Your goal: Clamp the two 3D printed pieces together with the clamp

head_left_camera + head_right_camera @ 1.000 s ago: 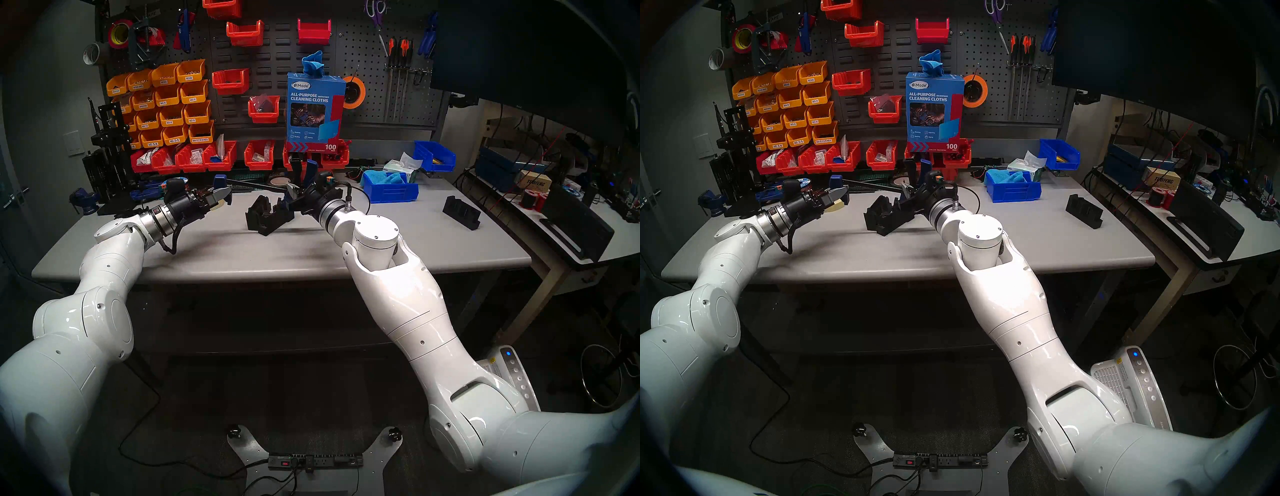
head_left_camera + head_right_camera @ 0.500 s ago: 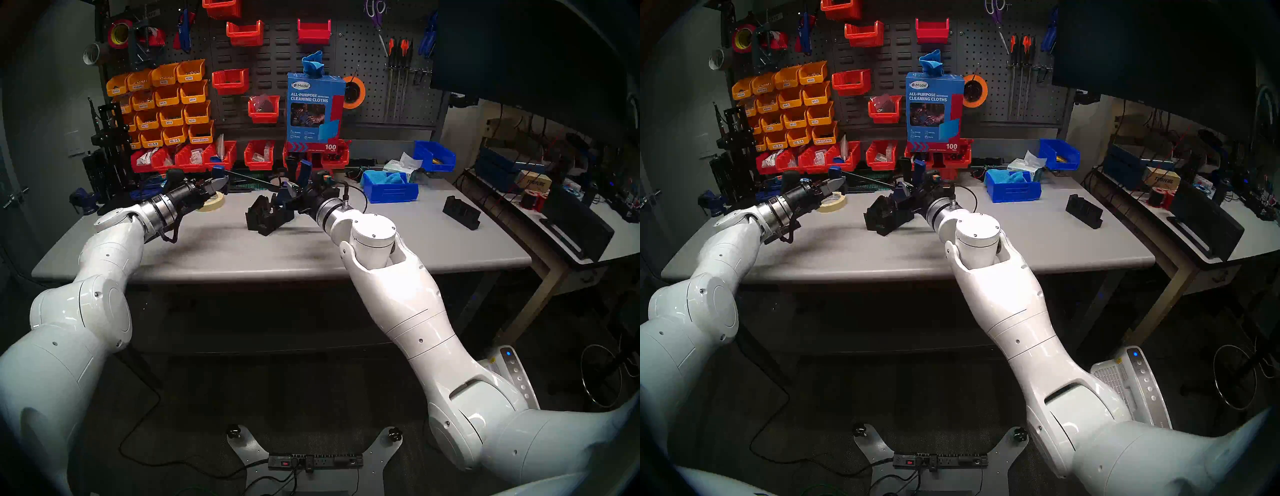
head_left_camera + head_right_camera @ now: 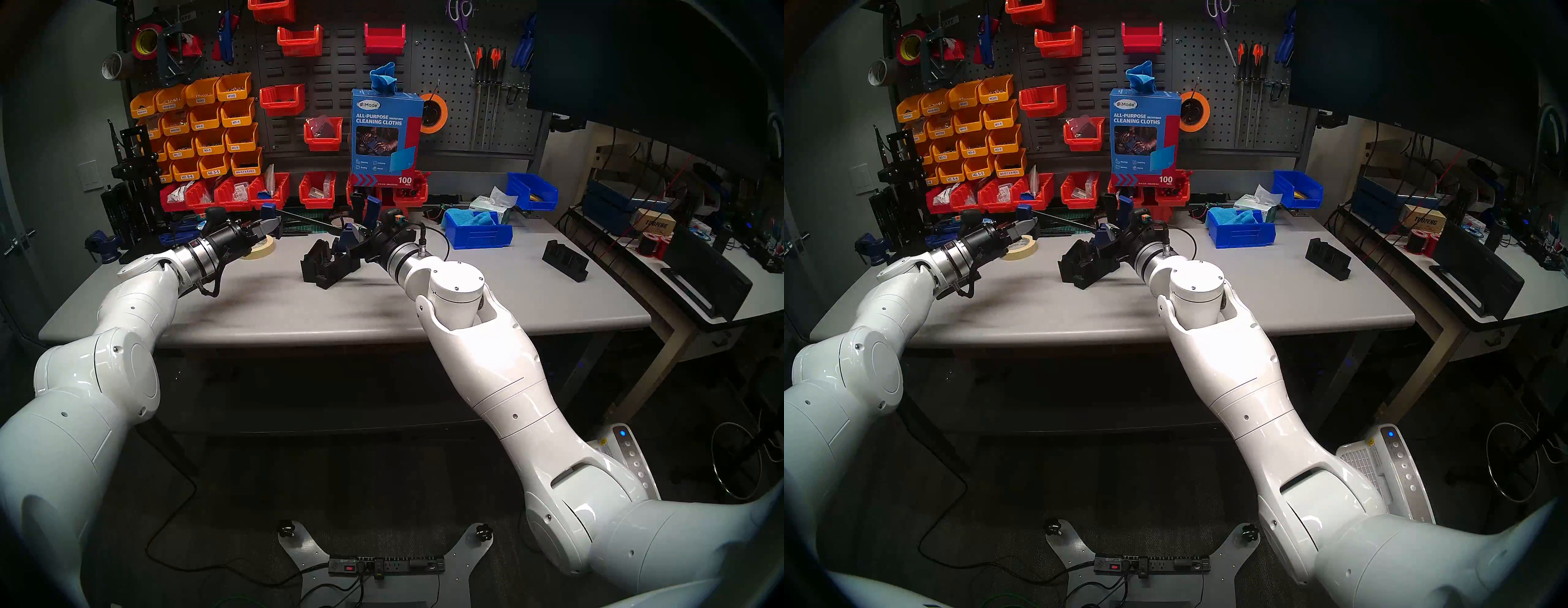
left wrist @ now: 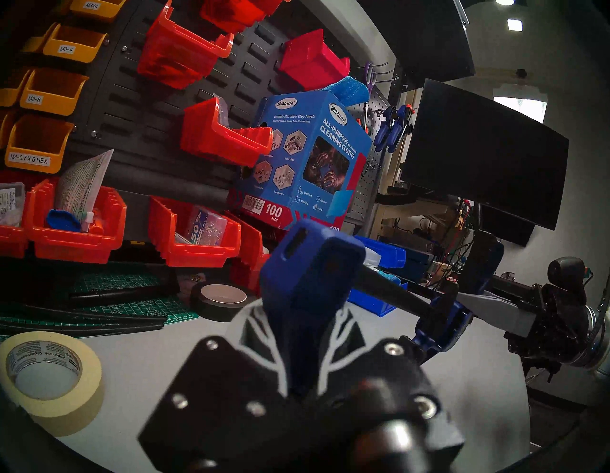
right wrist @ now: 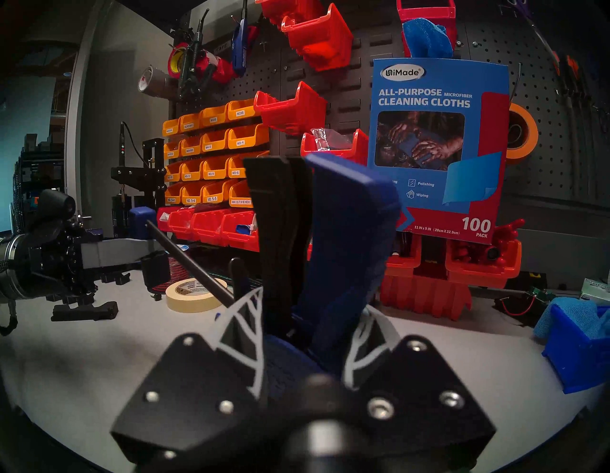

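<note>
The two black 3D printed pieces (image 3: 329, 267) sit side by side at the table's middle, also in the head stereo right view (image 3: 1087, 267). The clamp (image 3: 305, 218) is held in the air behind them, its bar running left to right. My left gripper (image 3: 271, 225) is shut on the blue fixed jaw (image 4: 310, 264). My right gripper (image 3: 360, 235) is shut on the blue sliding body, with the blue handle (image 5: 350, 231) and black trigger (image 5: 277, 214) sticking up. The sliding jaw hangs just above the right-hand piece.
A masking tape roll (image 3: 259, 250) lies under my left gripper. A lone black notched block (image 3: 566, 260) sits far right and a blue bin (image 3: 479, 233) behind my right arm. Red bins (image 3: 271, 193) line the back. A small blue vise (image 3: 104, 246) stands at the far left.
Both grippers have barely moved the clamp. My left gripper shifted a little, and the tape roll now shows. The printed pieces have not moved.
</note>
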Motion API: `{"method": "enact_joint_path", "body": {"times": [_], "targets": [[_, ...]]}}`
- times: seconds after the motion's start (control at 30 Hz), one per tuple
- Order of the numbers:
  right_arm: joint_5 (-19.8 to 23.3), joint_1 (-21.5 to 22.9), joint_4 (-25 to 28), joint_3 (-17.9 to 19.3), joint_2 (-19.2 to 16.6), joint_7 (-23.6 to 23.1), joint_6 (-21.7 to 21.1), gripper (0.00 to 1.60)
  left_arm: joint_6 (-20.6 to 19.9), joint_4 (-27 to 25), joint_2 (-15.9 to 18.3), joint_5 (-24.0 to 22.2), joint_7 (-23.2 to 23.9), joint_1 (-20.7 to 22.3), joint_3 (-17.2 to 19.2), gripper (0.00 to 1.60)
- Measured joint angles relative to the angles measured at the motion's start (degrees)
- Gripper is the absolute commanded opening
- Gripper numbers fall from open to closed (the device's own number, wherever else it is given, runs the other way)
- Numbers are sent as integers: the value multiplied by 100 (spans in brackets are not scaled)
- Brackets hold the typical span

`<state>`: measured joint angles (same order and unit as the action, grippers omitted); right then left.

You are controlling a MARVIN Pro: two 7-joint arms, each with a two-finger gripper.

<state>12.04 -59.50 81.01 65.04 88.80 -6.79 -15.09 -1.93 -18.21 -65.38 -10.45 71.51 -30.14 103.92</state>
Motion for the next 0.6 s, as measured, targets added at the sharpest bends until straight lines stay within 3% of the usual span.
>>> {"method": "enact_joint_path", "body": {"times": [0.6], "targets": [[-177,-23,113,-35,-42,32,-50,0,167,399,-31,-24,41,63,123,0]]}}
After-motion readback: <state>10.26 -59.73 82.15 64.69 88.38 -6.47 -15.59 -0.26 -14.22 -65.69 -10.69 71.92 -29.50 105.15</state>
